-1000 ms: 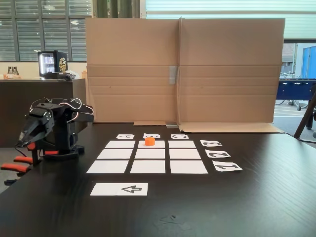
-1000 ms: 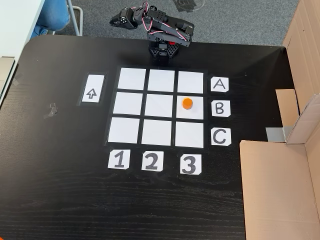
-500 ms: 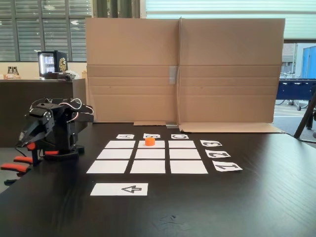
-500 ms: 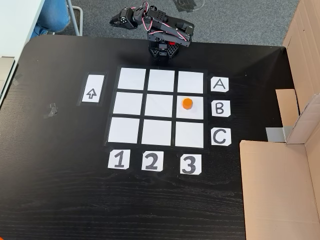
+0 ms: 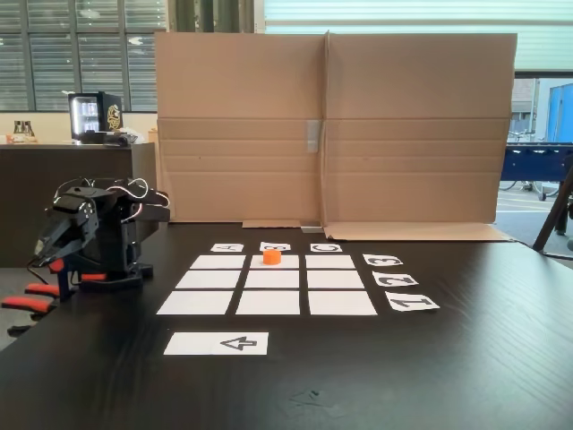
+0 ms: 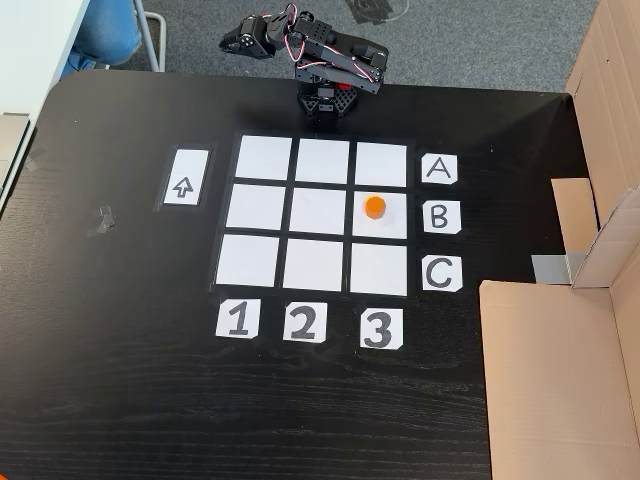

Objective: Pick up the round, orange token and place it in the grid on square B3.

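arm [image 6: 330, 60] folded, end effector [image 6: 234, 42] low

Orange token [image 6: 374, 207] upright on sq. B3 [image 6: 380, 225]

— What can be read on the table?

— In a fixed view from above, three small white cards at the right of the grid [image 6: 258, 207] read A [image 6: 439, 169], B [image 6: 441, 216] and C [image 6: 441, 273], top to bottom. Below the grid, three more read 1 [image 6: 238, 319], 2 [image 6: 303, 322] and 3 [image 6: 376, 329], left to right.

— Any signs?

— A black arrow on the white card [image 6: 184, 186] at left centre of the frame, pointing up the picture. In a fixed view from the side, the same arrow card [image 5: 217, 343] points left.

— And the fridge at upper left?

— The round logo [image 5: 113, 116] on it is too small to read.
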